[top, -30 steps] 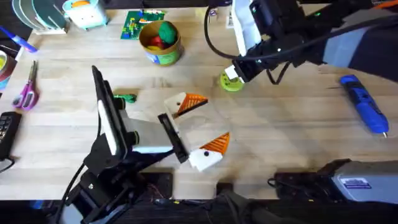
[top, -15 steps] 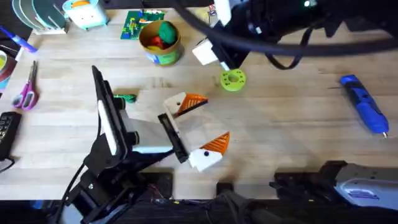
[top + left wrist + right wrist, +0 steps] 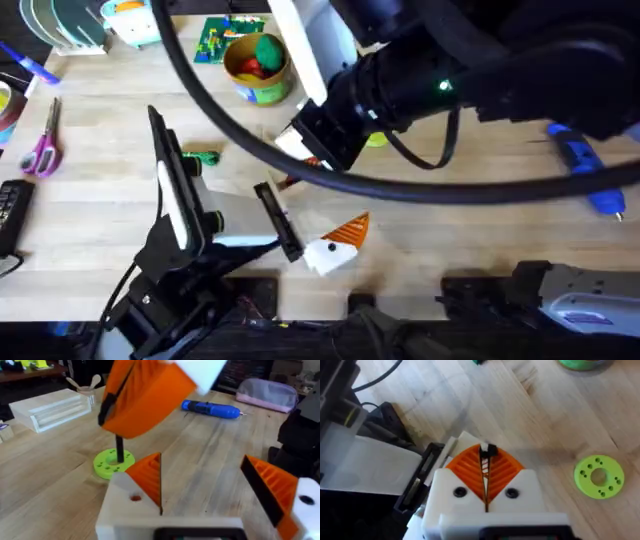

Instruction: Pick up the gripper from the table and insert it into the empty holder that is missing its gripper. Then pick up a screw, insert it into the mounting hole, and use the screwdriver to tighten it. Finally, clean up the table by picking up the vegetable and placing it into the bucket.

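Light wooden table top, both arms over it. Right arm reaches across the middle of the overhead view, large and dark.

Right pincer [image 3: 486,460]: orange ribbed pads pressed together, nipping a small black screw [image 3: 488,450] at their very tips. In the left wrist view the screw [image 3: 120,450] hangs straight down from those pads. Just under this pincer sits one white finger of the other arm.

Left pincer [image 3: 202,460]: fingers set wide apart, nothing between them, each white block carrying an orange wedge.

Lime-green disc [image 3: 598,476]: flat on the table, near the right pincer, off to one side and apart from it. Whether the screw's end touches it, cannot tell.

Screwdriver [image 3: 210,409]: blue handle, lying on the table well beyond both pincers, on the right arm's side.

Vegetable [image 3: 203,157]: on the table on the left arm's side of the right pincer [image 3: 305,150], well apart from it.

Bucket [image 3: 257,68]: upright, farther out than the right pincer, a green ball and red and yellow pieces inside
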Tool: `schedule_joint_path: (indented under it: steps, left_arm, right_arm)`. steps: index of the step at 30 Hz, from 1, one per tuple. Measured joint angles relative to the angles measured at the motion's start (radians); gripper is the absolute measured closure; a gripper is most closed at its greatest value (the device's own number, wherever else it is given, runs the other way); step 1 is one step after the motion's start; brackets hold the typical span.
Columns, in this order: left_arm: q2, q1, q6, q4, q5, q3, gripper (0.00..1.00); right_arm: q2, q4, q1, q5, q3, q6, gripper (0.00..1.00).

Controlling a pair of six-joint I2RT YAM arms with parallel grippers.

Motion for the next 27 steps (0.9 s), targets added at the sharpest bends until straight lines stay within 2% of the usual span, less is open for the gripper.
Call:
schedule_joint_path:
  steps: [12, 27]
  left_arm:
    - [0.0, 0.0, 0.0, 0.0, 0.0, 0.0, 0.008]
    - [0.0, 0.0, 0.0, 0.0, 0.004, 0.0, 0.008]
  right_arm:
    - [0.03, -0.003, 0.049, 0.001, -0.001, 0.017, 0.994]
    - [0.04, -0.034, 0.053, 0.019, -0.004, 0.016, 0.994]
